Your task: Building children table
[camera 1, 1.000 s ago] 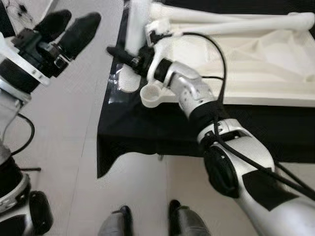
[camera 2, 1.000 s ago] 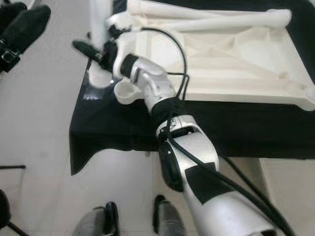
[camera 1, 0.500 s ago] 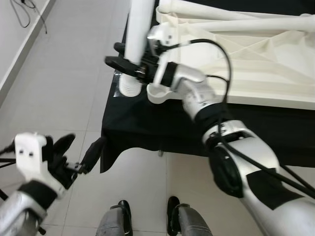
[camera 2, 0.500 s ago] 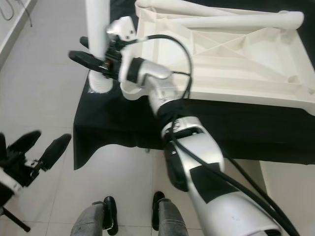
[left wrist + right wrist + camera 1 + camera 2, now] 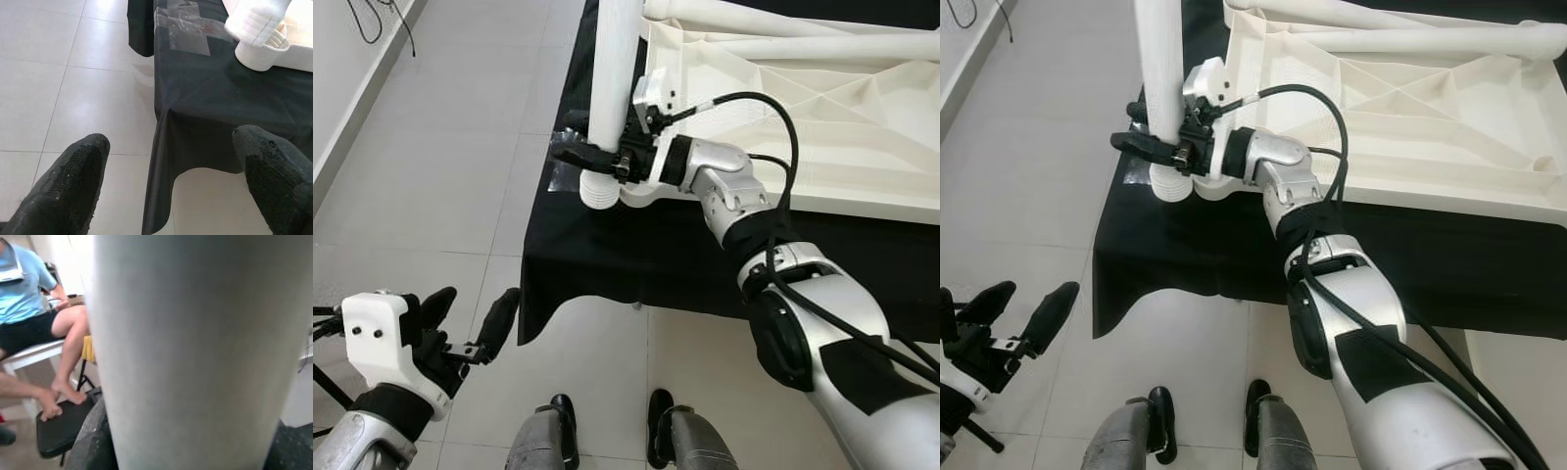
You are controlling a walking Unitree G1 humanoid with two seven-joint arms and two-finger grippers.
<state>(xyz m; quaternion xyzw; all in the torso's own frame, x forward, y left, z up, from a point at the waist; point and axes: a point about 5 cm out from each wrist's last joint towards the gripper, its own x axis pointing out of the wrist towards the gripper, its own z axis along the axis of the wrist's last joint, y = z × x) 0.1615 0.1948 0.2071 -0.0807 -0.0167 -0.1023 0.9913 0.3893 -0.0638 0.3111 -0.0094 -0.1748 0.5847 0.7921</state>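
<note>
- Our right gripper (image 5: 597, 157) is clamped around the white table leg (image 5: 615, 69), low on the shaft, one black finger in front, the other behind.
- The leg stands near upright with its ribbed threaded end (image 5: 600, 190) just beside the round corner socket (image 5: 641, 193) of the upturned white tabletop (image 5: 822, 127); we can't tell whether it sits in the socket or next to it.
- Tabletop lies underside up on the black cloth (image 5: 626, 255). Two more legs (image 5: 1400, 41) lie across its far edge.
- Right wrist view: leg shaft right up against the camera, fingers (image 5: 93, 440) either side. A person (image 5: 34, 313) sits in the background on a white bench.
- Our left gripper (image 5: 470, 323) is held above table height over the tiled floor (image 5: 440, 176), fingers spread wide, holding nothing, well apart from the table.
- Risks, as we judge them:
  - Thread starts crooked if the leg is tilted at engagement, then it jams.
  - Low grip on a long leg gives the top plenty of leverage, so the leg could tip or slip in the fingers.
  - Twisting may drag the tabletop on the cloth, since nothing braces it.
</note>
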